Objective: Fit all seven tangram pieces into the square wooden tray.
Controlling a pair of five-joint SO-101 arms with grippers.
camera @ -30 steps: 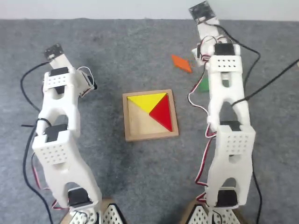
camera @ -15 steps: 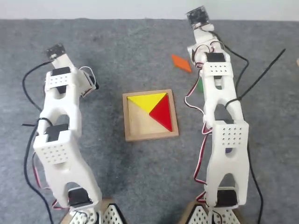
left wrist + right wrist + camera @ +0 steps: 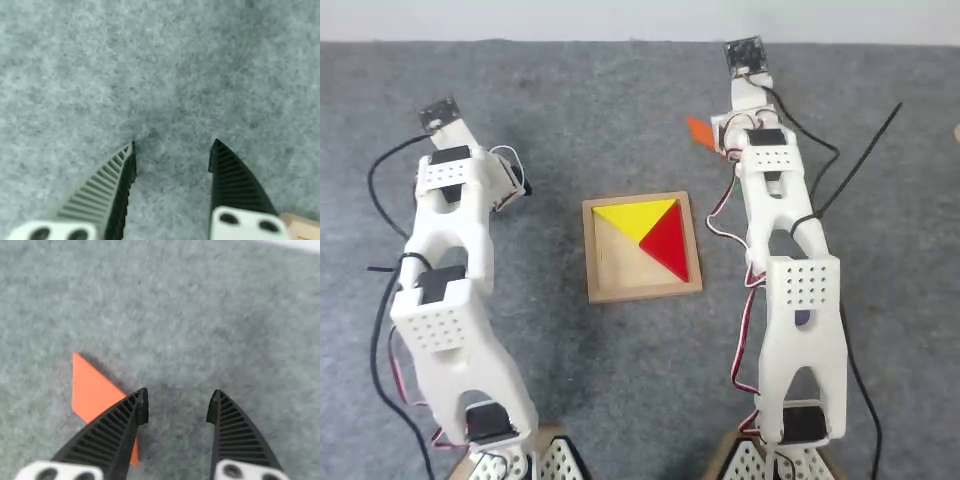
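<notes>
Right jaws: standing spread and pinching nothing, hanging low over the grey covering of the desk [image 3: 570, 110]. In the wrist view one fingertip [image 3: 136, 412] is overlapping the edge of the orange piece [image 3: 92, 390]; contact cannot be told.
Left jaws: standing spread and empty over bare grey covering, well apart from any piece.
Orange piece: lying flat on the desk beyond the far right corner of the wooden tray [image 3: 592, 250], just beside the right arm [image 3: 765, 160].
Wooden tray: sitting between the two arms, with a yellow triangle [image 3: 635, 217] and a red triangle [image 3: 668, 245] lying inside, touching along one edge. The near left part is showing bare wood.
Progress: judged early, with two of seven pieces seated.
Risk, grasp: the piece is lying thin and flat on a soft covering. If the jaws descend as they are standing, one fingertip is likely to be landing on top of the piece rather than beside it — pressing or skidding it instead of pinching.
Risk, placement: a piece arriving tilted may be catching the tray rim or nudging the seated triangles.
Risk, cabling: loose wires are trailing beside the right arm and may be snagging.
Writing: none legible.
</notes>
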